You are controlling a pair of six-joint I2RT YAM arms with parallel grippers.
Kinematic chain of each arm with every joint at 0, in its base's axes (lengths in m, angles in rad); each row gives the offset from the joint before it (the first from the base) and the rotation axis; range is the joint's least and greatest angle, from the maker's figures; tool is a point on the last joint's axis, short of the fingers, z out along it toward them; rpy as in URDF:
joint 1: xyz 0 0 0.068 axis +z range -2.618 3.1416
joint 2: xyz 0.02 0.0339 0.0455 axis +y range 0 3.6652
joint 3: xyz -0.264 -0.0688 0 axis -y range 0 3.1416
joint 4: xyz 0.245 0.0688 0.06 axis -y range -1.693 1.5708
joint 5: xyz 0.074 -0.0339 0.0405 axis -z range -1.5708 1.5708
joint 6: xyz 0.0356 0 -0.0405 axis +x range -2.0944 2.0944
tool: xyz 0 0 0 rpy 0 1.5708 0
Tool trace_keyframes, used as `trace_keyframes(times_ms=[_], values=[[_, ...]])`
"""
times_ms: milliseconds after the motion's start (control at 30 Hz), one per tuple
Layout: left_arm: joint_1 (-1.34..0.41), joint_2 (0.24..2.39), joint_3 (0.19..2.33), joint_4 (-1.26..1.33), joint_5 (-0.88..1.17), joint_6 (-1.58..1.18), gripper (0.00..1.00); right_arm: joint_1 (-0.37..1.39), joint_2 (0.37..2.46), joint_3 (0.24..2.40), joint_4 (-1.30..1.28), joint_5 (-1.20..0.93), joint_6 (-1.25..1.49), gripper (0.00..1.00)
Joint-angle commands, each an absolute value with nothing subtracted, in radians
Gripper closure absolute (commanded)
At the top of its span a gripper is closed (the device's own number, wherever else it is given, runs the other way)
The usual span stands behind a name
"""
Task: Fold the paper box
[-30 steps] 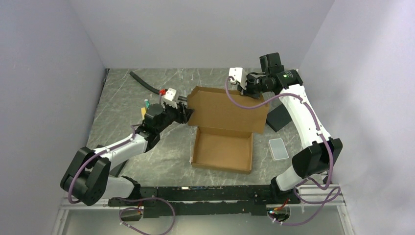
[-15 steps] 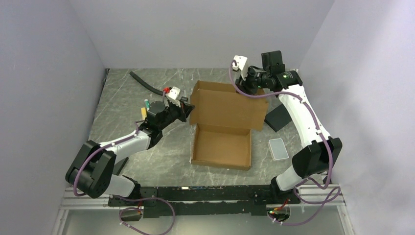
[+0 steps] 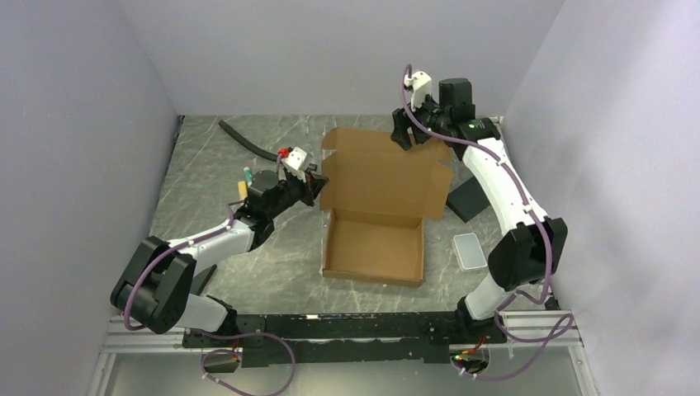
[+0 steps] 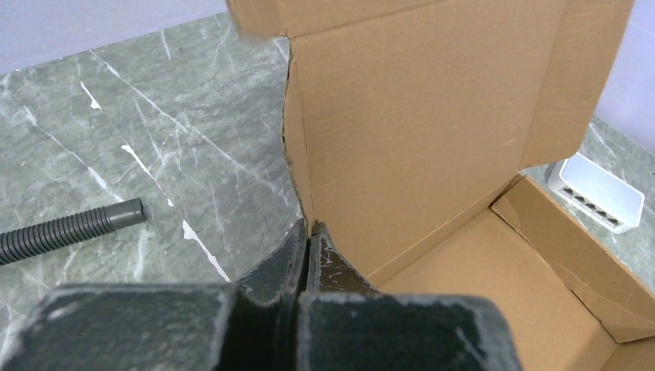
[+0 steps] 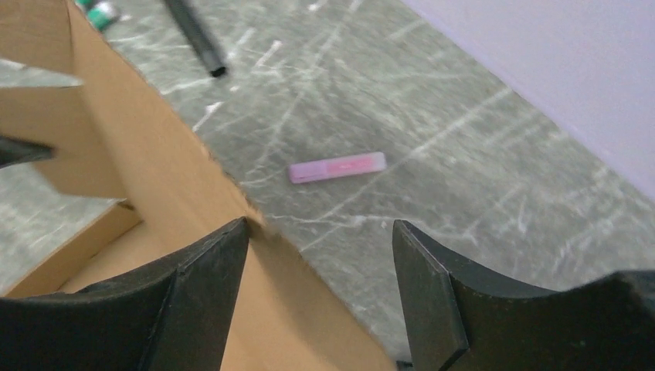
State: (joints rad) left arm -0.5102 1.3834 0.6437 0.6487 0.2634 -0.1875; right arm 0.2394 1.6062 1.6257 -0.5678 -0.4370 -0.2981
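The paper box (image 3: pixel 373 247) sits mid-desk (image 3: pixel 206 165) with its lid upright; the left gripper (image 4: pixel 309 236) is clamped on the lid's left edge, probably steadying it, while the right gripper (image 5: pixel 318 229) hangs with jaws apart over the top flap.

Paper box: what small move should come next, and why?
Probably move the right hand to the right side edge of the paper box's upright lid: that hand is open at the lid's top edge, while the left hand is shut on its side edge.
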Motion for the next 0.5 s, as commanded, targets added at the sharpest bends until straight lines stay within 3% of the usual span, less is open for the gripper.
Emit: trace_keyframes(times_ms=[0,100,300,467], values=[[-0.524,1.376,0.669,0.645,0.267,-0.142,1.00,0.233,1.625,1.633,-0.480,-0.180,-0.185,0.28],[-0.529,1.367,0.675,0.619,0.219,-0.146,1.00,0.223,1.595,1.625,-0.496,-0.219,-0.180,0.25],[-0.535,1.351,0.683,0.566,0.118,-0.187,1.00,0.103,1.366,1.492,-0.475,-0.591,-0.193,0.02],[-0.548,1.324,0.679,0.540,0.071,-0.199,1.00,-0.105,1.090,1.170,-0.305,-0.794,-0.147,0.00]])
